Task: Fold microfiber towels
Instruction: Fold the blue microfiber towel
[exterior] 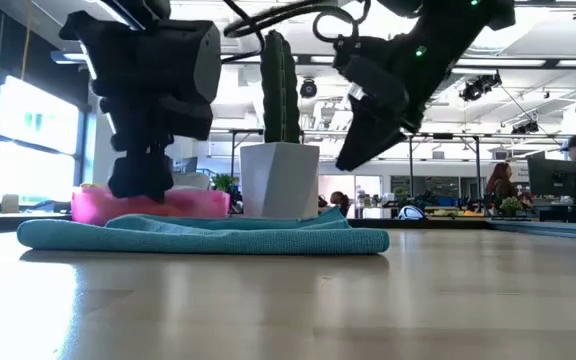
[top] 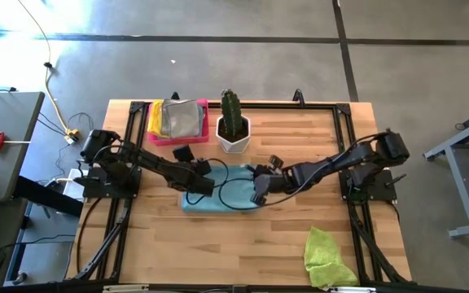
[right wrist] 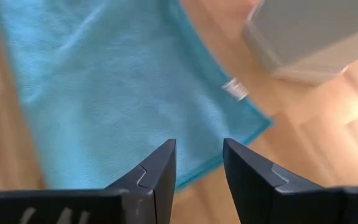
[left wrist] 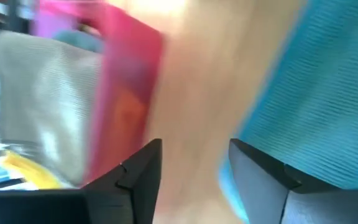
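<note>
A light blue towel point(top: 218, 199) lies folded flat on the wooden table's middle; it also shows in the low view point(exterior: 208, 237) and in both wrist views point(left wrist: 328, 93) point(right wrist: 104, 93). My left gripper point(top: 200, 177) is open just above the towel's far left part, fingers apart point(left wrist: 194, 168), close over it in the low view point(exterior: 143, 185). My right gripper point(top: 259, 189) is open over the towel's right end point(right wrist: 199, 165), raised clear of it point(exterior: 358, 150). A lime green towel point(top: 328, 256) lies crumpled at the near right.
A pink tray point(top: 177, 140) at the far left holds a grey towel point(top: 184, 118) and a yellow one point(top: 156, 120). A cactus in a white pot point(top: 233, 134) stands just behind the blue towel. Bare wood lies along the near edge.
</note>
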You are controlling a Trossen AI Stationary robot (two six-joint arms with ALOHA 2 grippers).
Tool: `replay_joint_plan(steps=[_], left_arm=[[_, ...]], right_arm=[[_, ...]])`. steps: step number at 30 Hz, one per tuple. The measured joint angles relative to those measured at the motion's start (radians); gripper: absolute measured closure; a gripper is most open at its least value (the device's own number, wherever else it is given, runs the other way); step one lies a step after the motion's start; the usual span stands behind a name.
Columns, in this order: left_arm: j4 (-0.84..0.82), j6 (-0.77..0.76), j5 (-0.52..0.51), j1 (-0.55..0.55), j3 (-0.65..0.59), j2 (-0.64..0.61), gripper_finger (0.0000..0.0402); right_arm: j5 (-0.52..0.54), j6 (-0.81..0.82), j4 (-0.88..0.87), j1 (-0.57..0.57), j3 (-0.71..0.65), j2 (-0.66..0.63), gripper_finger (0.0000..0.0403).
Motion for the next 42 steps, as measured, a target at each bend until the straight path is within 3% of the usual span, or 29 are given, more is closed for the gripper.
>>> replay_joint_plan(steps=[5, 11, 15, 18, 22, 30, 37, 42], left_arm=[[-0.114, 0.045, 0.003, 0.009, 0.061, 0.0, 0.0219], [-0.097, 0.241, 0.26, -0.068, 0.076, -0.008, 0.0228], [-0.056, 0.313, 0.364, -0.11, 0.025, -0.031, 0.0229], [0.024, 0.313, 0.424, -0.107, -0.028, -0.071, 0.0229], [0.259, 0.334, 0.492, -0.09, -0.137, -0.149, 0.023], [0.458, 0.159, 0.531, -0.082, -0.301, -0.189, 0.023], [0.707, -0.001, 0.563, -0.186, -0.321, -0.17, 0.023], [0.789, -0.102, 0.565, -0.242, -0.321, -0.145, 0.023]], right_arm=[[0.003, 0.117, -0.016, 0.055, 0.0, 0.014, 0.0276], [0.013, 0.221, -0.045, 0.134, 0.0, 0.01, 0.0276], [0.032, 0.263, -0.159, 0.157, 0.0, 0.009, 0.0276], [0.057, 0.281, -0.168, 0.144, -0.027, 0.009, 0.0276], [-0.001, 0.275, -0.013, 0.111, -0.118, -0.002, 0.0276], [-0.074, 0.346, 0.416, 0.049, -0.342, -0.064, 0.0276], [-0.096, 0.417, 0.457, -0.014, -0.406, -0.077, 0.0275], [-0.166, 0.37, 0.491, -0.066, -0.402, -0.073, 0.024]])
